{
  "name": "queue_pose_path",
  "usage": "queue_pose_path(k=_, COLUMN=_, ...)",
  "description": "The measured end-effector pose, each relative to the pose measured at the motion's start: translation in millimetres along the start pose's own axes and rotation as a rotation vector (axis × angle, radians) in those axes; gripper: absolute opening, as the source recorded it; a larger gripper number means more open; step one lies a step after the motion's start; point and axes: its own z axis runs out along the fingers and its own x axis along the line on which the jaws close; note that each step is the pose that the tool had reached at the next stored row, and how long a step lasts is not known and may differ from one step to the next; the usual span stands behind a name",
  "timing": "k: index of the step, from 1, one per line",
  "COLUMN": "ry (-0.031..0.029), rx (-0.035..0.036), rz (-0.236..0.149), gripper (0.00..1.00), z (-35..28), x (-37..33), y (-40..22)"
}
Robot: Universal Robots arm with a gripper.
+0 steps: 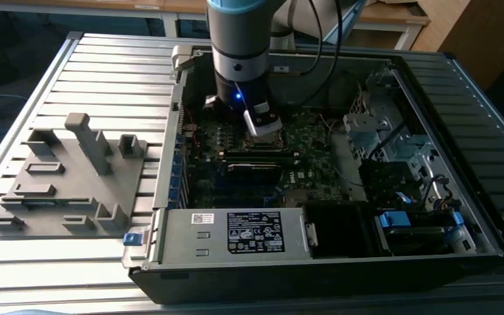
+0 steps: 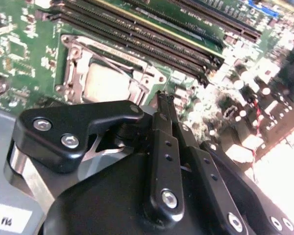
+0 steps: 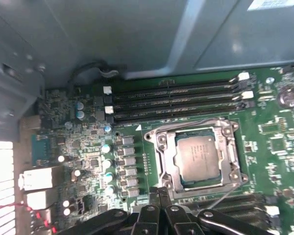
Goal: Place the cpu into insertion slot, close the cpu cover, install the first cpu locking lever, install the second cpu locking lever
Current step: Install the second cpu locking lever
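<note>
End effector fingers pressed together — empty, beside the cpu cover.

An open computer case lies on a slatted metal table. A grey plastic fixture sits at the exterior view's left. Inside the case are the green motherboard, long black memory slots and a labelled power supply.

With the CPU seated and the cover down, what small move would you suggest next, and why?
Probably ease the shut gripper sideways onto the thin wire lever beside the cpu cover: the cpu already sits in the insertion slot, while that lever appears unlatched, angling away from the socket.
</note>
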Motion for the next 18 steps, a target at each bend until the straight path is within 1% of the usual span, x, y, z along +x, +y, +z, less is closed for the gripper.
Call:
queue_pose_path(k=3, ry=0.0000, rx=-0.0001, rz=0.000, gripper=0.10, z=-8.4, x=-0.3, y=1.4)
queue_pose_path(k=5, ry=-0.0001, rx=-0.0002, rz=0.000, gripper=0.10, z=-12.6, x=-0.5, y=2.1)
queue_pose_path(k=6, ry=0.0001, rx=0.0001, rz=0.000, gripper=0.10, z=-13.7, x=-0.6, y=2.3)
queue_pose_path(k=10, ry=-0.0001, rx=0.0005, rz=0.000, gripper=0.10, z=-15.5, x=-1.0, y=2.6)
queue_pose_path(k=12, ry=-0.0005, rx=0.0024, rz=0.000, gripper=0.10, z=-16.0, x=-2.2, y=2.9)
queue_pose_path(k=14, ry=-0.0007, rx=0.0042, rz=0.001, gripper=0.10, z=-16.0, x=-4.6, y=3.2)
queue_pose_path(k=18, ry=0.0004, rx=0.0067, rz=0.003, gripper=0.10, z=-15.6, x=-12.2, y=4.2)
